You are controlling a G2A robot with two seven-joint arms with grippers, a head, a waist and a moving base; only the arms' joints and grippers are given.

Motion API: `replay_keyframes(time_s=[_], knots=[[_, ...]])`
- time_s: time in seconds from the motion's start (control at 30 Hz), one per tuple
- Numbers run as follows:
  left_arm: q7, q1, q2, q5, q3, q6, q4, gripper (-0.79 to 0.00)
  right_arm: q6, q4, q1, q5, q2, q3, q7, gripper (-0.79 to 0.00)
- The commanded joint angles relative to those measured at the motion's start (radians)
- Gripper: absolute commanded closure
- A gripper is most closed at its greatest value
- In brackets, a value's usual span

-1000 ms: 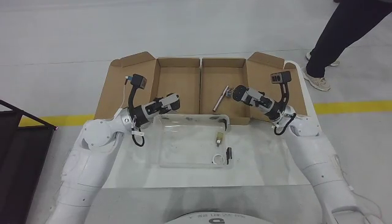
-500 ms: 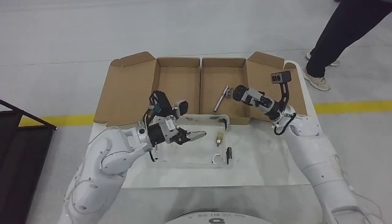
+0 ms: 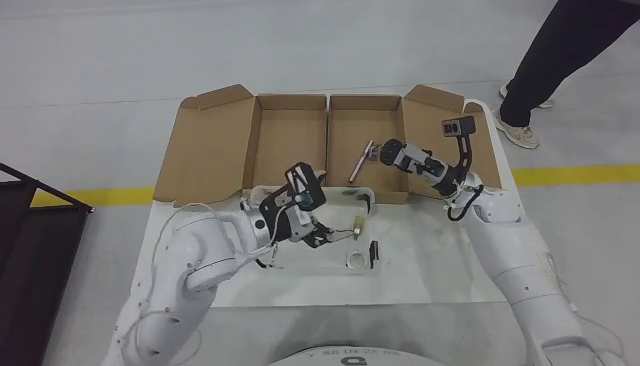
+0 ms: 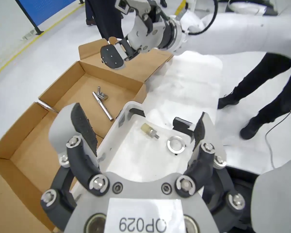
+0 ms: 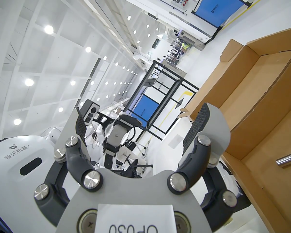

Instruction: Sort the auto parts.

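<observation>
A clear plastic tray (image 3: 330, 193) holds a small cream stud part (image 3: 355, 229), a metal ring (image 3: 356, 260) and a black clip (image 3: 374, 251). My left gripper (image 3: 333, 233) hovers open over the tray, just short of the stud part (image 4: 149, 131), with the ring (image 4: 175, 144) and clip (image 4: 181, 123) beyond. Nothing sits between its fingers (image 4: 83, 124). A steel rod (image 3: 357, 163) and a small bracket (image 4: 101, 95) lie in the right cardboard box (image 3: 380, 116). My right gripper (image 3: 382, 153) hangs open and empty above that box, near the rod's end (image 5: 288, 158).
The left cardboard box (image 3: 290, 136) stands beside the right one, both with flaps spread behind the tray. A white cloth (image 3: 430, 256) covers the table. A person's legs (image 3: 560, 46) stand off the far right corner.
My left arm swung from the left box across to the tray, and its gripper now sits open over the small parts. The right arm has kept still.
</observation>
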Motion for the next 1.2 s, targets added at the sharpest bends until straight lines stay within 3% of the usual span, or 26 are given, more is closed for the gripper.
replay_keyframes(time_s=[0.0,0.1,0.17,0.33,0.37,0.6,0.93,1.03,1.17], knots=[[-0.018,-0.034,-0.004,0.076,0.05,0.005,0.004,-0.785,0.0,0.0,0.0,0.0,0.0,0.0,0.0,-0.785],[-0.042,-0.09,-0.014,0.138,0.117,0.019,0.027,-0.785,0.0,0.0,0.0,0.0,0.0,0.0,0.0,-0.785],[-0.067,-0.13,-0.022,0.165,0.158,0.026,0.052,-0.686,0.0,0.0,0.0,0.0,0.0,0.0,0.0,-0.785],[-0.179,-0.236,-0.045,0.18,0.259,0.024,0.134,-0.708,0.0,0.0,0.0,0.0,0.0,0.0,0.0,-0.785],[-0.195,-0.253,-0.05,0.177,0.278,0.028,0.153,-0.785,0.0,0.0,0.0,0.0,0.0,0.0,0.0,-0.785],[-0.258,-0.354,-0.082,0.155,0.37,0.039,0.273,-0.727,0.0,0.0,0.0,0.0,0.0,0.0,0.0,-0.785],[-0.313,-0.429,-0.11,0.172,0.438,0.058,0.377,-0.57,0.0,0.0,0.0,0.0,0.0,0.0,0.0,-0.785],[-0.33,-0.44,-0.117,0.178,0.456,0.057,0.4,-0.606,0.0,0.0,0.0,0.0,0.0,0.0,0.0,-0.785],[-0.341,-0.449,-0.122,0.174,0.466,0.051,0.424,-0.597,0.0,0.0,0.0,0.0,0.0,0.0,0.0,-0.785]])
